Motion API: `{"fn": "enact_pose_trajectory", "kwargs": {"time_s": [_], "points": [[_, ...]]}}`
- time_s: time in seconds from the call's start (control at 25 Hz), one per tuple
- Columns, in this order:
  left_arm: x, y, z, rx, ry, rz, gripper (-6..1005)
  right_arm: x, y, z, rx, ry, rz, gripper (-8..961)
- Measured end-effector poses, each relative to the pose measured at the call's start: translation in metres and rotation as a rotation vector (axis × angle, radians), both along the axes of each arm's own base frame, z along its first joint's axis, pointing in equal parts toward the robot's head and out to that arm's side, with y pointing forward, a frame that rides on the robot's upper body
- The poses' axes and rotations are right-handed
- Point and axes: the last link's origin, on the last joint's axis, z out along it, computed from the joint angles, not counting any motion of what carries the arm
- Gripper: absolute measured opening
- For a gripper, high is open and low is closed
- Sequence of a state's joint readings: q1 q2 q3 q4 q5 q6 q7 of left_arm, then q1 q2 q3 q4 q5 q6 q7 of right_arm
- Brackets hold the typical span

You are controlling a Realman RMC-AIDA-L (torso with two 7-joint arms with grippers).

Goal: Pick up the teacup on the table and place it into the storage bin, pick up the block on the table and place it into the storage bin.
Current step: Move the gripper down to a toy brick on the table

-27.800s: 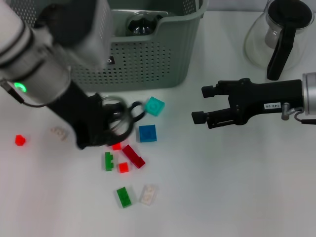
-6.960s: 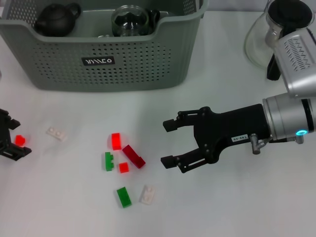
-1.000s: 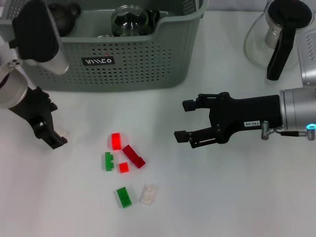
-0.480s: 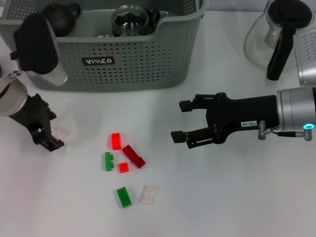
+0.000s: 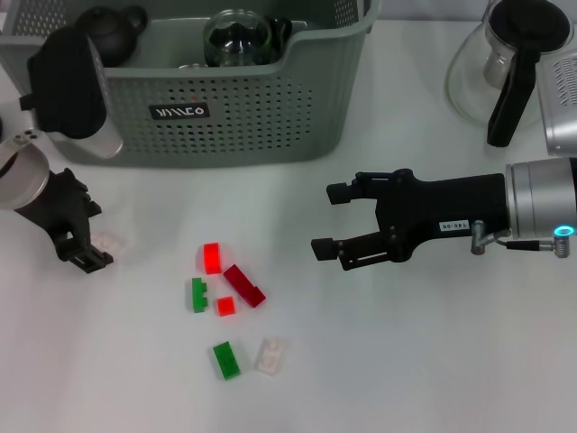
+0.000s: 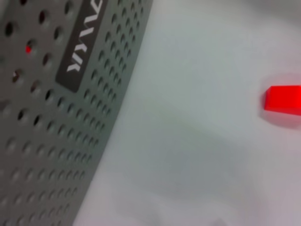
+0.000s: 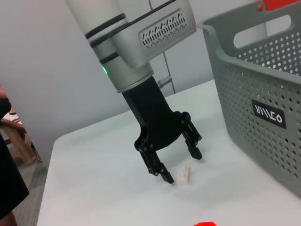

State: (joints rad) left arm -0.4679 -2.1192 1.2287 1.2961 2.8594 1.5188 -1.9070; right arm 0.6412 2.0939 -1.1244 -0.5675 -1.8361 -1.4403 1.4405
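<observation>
Left gripper (image 5: 84,236): mine, down low at the table's left side, fingers spread, straddling nothing yet; the right wrist view shows the gap clearly.
White block (image 5: 110,243): lying flat on the table just beside my left fingertips, apart from them; in the right wrist view (image 7: 184,174) it sits between and slightly ahead of the two tips.
Right gripper (image 5: 323,219): mine too, hovering over the middle of the table, jaws wide apart, holding nothing.
Storage bin (image 5: 243,108): at the back of the table, grey-green, perforated walls.
Label: small black plate (image 5: 178,112) on the bin's front wall, white marks that I can't read as letters; the left wrist view catches it at a slant (image 6: 83,42).
Inside the bin: a dark teapot (image 5: 106,22) and a clear glass teacup (image 5: 237,34).
Loose blocks: red block (image 5: 212,257), dark red block (image 5: 244,285), two green ones (image 5: 197,295) (image 5: 226,359), a small red one (image 5: 225,306) and a pale one (image 5: 270,354), clustered between my grippers.
Glass pot (image 5: 509,63): back right, black handle.
Tag on my right arm (image 5: 456,226): white, too small to read.
</observation>
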Motion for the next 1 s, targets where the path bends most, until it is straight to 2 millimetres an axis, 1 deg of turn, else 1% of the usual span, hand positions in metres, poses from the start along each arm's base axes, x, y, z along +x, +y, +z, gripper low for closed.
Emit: {"fn": "enact_pose_trajectory", "kwargs": {"time_s": [0.2, 0.4, 0.64, 1.0], "points": [[-0.0010, -0.0010, -0.0003, -0.007, 0.003, -0.005, 758, -0.0001, 0.0000, 0.0000, 0.000, 0.000, 0.000, 939], [-0.0005, -0.0013, -0.0018, -0.010, 0.001, -0.008, 588, -0.0003, 0.0002, 0.0000, 0.000, 0.000, 0.001, 939], [-0.0011, -0.0019, -0.0039, -0.017, 0.005, -0.010, 533, -0.0005, 0.0003, 0.0000, 0.000, 0.000, 0.002, 939], [-0.0048, -0.0019, -0.0042, -0.011, 0.007, -0.007, 497, -0.0006, 0.0004, 0.0001, 0.000, 0.001, 0.002, 940]]}}
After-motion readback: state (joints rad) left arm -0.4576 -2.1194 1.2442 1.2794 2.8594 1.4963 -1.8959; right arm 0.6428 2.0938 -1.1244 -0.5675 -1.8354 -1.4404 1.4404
